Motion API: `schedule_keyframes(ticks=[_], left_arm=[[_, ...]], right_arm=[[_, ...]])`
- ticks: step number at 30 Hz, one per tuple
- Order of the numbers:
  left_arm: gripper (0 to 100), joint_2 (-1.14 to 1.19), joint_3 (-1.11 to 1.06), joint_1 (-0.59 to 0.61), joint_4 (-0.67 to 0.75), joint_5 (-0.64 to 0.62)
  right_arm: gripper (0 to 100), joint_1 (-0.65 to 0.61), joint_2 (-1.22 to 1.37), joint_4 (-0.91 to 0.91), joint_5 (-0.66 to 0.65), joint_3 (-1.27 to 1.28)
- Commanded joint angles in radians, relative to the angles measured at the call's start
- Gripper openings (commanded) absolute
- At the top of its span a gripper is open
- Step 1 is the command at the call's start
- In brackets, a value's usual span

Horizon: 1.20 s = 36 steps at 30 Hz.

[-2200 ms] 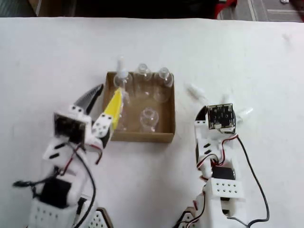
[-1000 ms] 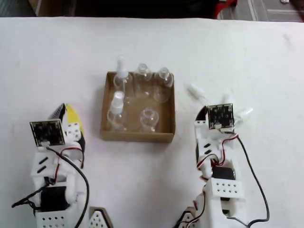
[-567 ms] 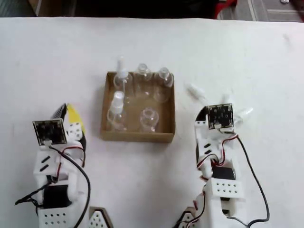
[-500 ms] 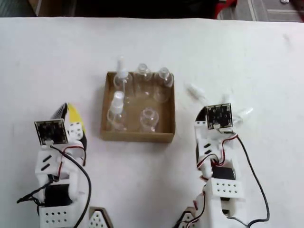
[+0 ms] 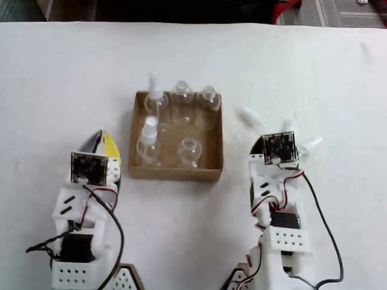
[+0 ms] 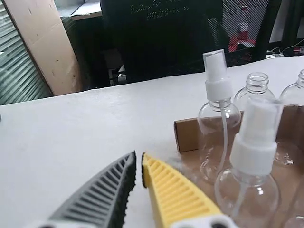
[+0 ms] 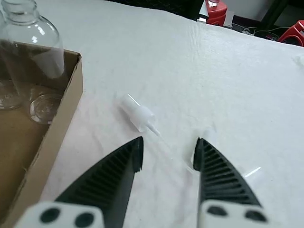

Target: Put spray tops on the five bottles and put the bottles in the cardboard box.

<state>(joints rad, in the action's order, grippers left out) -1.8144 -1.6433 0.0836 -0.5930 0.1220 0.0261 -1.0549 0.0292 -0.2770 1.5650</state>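
Note:
The cardboard box holds several clear bottles. Two carry white spray tops: one in the far-left corner and one nearer. The other three stand with open necks. My left gripper is shut and empty, just left of the box. My right gripper is open over the cloth right of the box. A loose spray top lies just beyond its fingertips. Another spray top lies further right.
A white cloth covers the table, bare to the far left and far right. The box wall stands close beside my right gripper, with an open-necked bottle behind it. Chairs and room clutter lie past the far table edge.
The left arm let go of the nearer capped bottle in the box, drew back toward the table's front and shut, then shifted slightly right. The right arm has not moved.

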Motion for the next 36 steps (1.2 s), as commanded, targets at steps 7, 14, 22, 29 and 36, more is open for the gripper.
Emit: schedule_keyframes(ticks=[7, 14, 22, 29, 36], left_arm=[[2, -0.008, 0.020, 0.120, 0.052, -0.106], [2, -0.010, -0.043, 0.127, 0.157, -0.104], [2, -0.010, -0.043, 0.122, 0.149, -0.104], [2, -0.010, -0.043, 0.122, 0.147, -0.104], [2, -0.010, -0.043, 0.122, 0.147, -0.104]], right_arm=[[16.2, 0.004, -0.016, -0.008, -0.011, -0.021], [16.1, -0.002, -0.016, -0.010, -0.011, -0.021], [15.9, -0.001, -0.016, -0.007, -0.014, -0.021], [15.9, 0.007, -0.004, 0.044, -0.012, -0.072], [15.9, 0.042, -0.002, 0.300, 0.109, -0.206]])
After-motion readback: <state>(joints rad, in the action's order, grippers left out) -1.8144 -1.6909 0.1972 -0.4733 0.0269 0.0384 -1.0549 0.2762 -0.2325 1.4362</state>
